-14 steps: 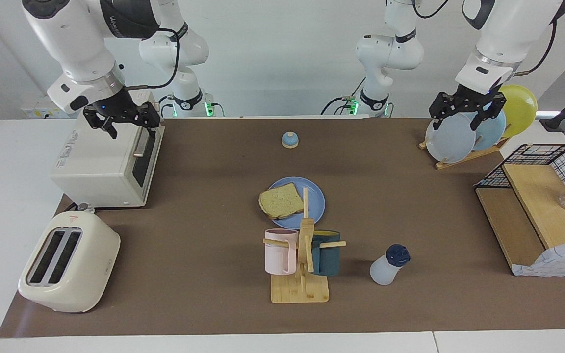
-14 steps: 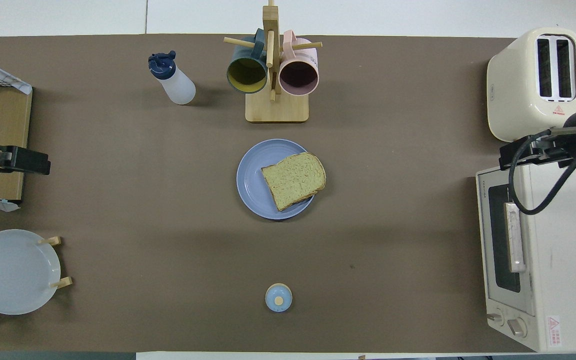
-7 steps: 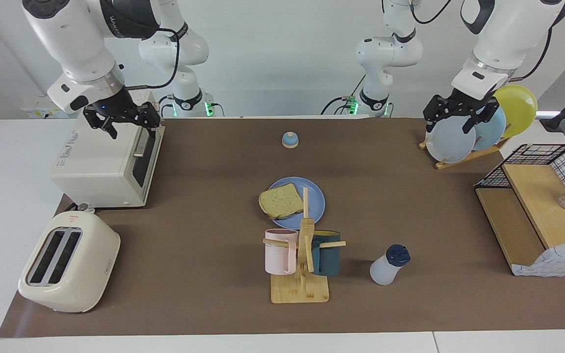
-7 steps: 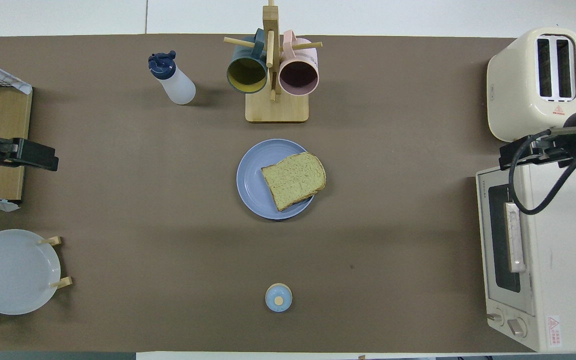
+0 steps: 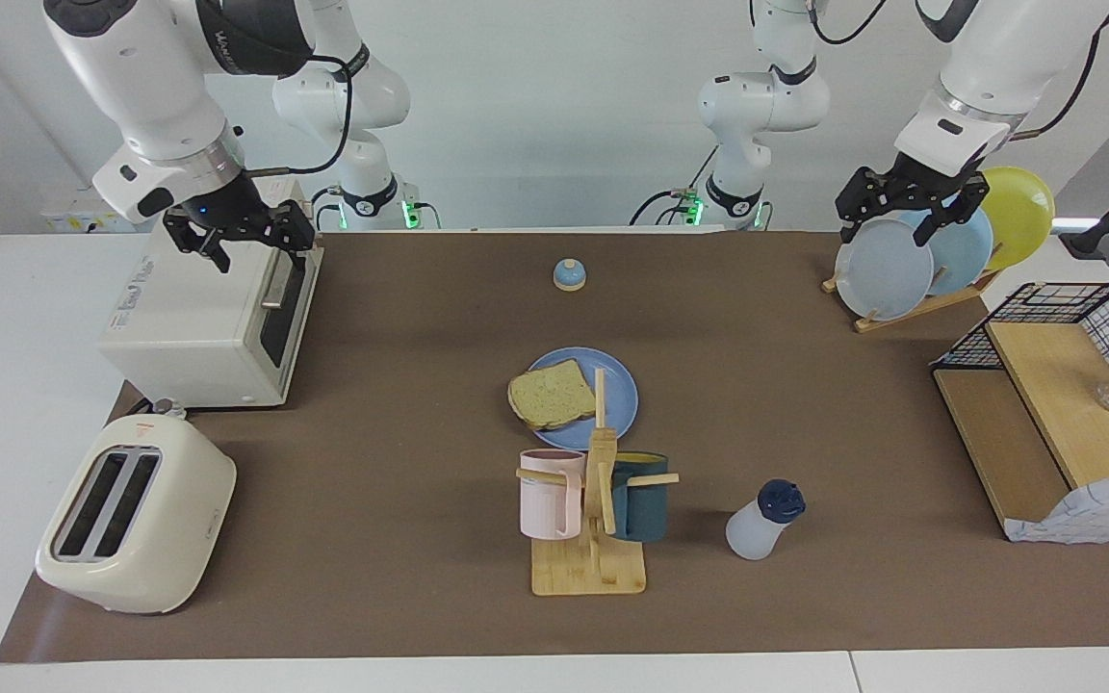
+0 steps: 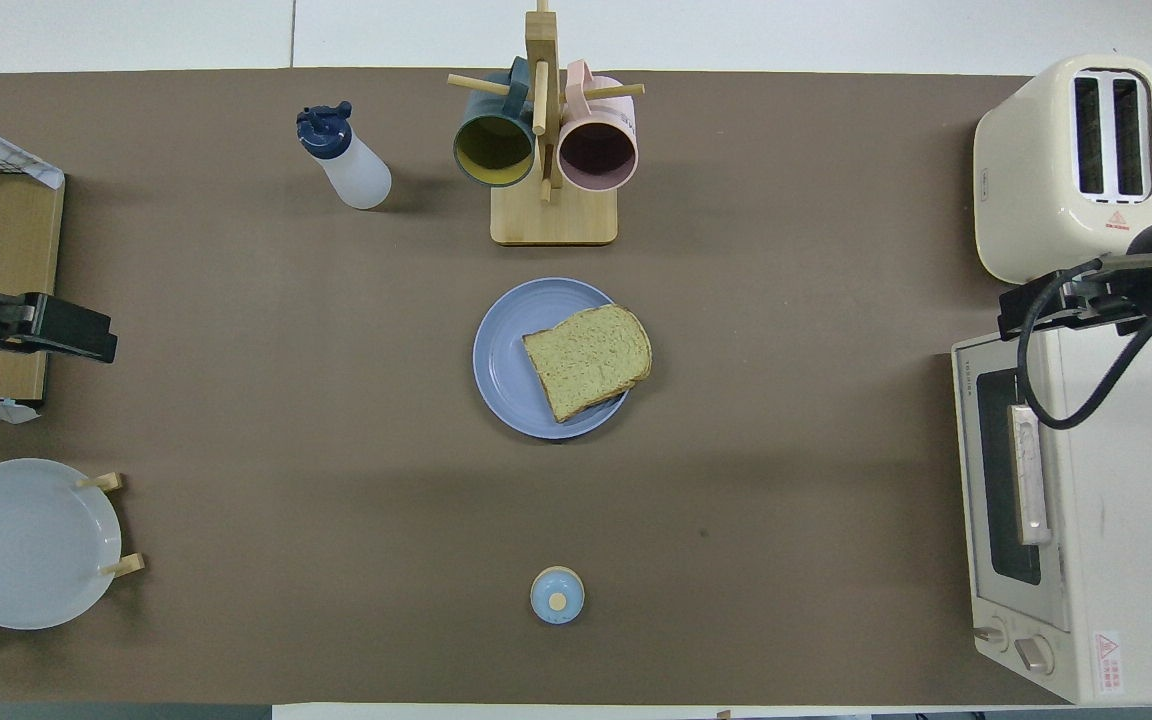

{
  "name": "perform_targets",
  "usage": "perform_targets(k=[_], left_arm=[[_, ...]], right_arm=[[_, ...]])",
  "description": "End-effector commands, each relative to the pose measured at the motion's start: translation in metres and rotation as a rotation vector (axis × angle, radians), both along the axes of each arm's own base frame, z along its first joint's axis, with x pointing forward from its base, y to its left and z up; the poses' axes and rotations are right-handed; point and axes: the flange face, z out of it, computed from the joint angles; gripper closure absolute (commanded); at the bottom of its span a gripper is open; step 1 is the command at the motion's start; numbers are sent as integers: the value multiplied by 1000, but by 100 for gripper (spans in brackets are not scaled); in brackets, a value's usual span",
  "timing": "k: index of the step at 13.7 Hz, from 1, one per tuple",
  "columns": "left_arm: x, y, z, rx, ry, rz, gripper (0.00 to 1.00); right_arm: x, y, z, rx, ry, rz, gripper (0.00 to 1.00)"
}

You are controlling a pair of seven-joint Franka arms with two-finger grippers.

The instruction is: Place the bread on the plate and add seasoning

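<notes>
Resting on the blue plate [image 5: 612,390] at mid-table, the bread [image 5: 552,395] overhangs the rim toward the right arm's end.

Nearest the robots, both grippers hang raised with jaws spread and empty: the right gripper [image 5: 239,236] over the toaster oven [image 5: 198,327], the left gripper [image 5: 911,207] near the wooden shelf. A small bell [image 5: 569,275] sits nearer the robots than the plate. Farther out stands the mug rack [image 5: 593,520], and beside it, toward the left arm's end, the seasoning bottle [image 5: 761,522], upright.

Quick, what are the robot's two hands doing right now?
Left gripper: open, empty, up near the wooden shelf.
Right gripper: open, empty, over the toaster oven.
</notes>
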Motion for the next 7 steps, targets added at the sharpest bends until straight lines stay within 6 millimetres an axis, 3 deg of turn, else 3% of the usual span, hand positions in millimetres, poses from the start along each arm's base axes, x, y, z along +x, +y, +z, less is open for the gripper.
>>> perform_targets(k=[1,7], left_arm=[[-9,3,1,-12,13,20,0],[-8,4,4,-21,2,22,0]], right_arm=[[-3,-4,3,12,-1,15,0],[-3,-4,3,12,-1,15,0]])
